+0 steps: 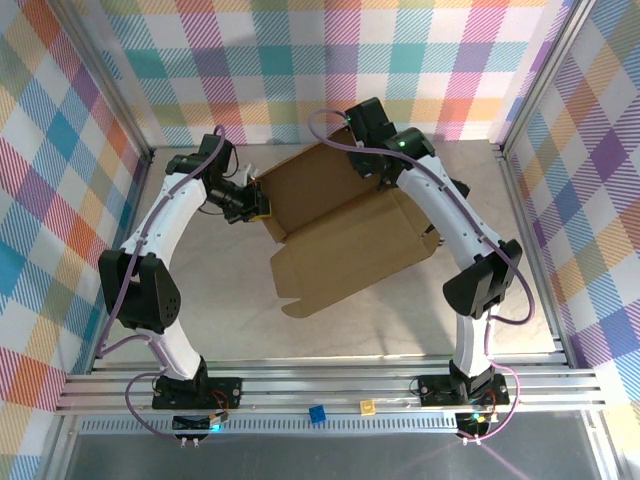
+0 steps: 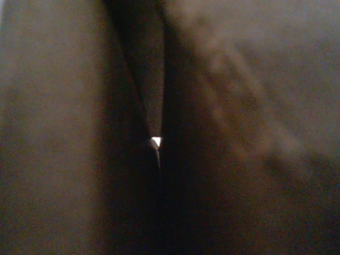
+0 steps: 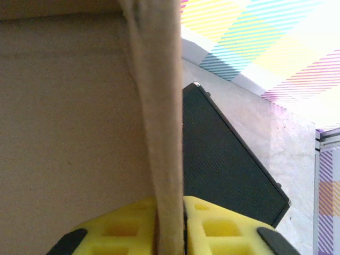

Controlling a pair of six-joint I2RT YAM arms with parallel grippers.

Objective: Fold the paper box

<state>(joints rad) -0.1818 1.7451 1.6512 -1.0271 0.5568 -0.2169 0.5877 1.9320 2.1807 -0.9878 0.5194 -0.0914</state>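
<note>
Here, the right claw (image 3: 170, 223) pinches a flap of the paper box (image 1: 350, 240); the left claw (image 1: 258, 207) is closed at its left wall.

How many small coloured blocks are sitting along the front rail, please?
2: a blue block near the middle of the front rail, and a yellow block just to its right. More may be hidden beneath other things.
</note>
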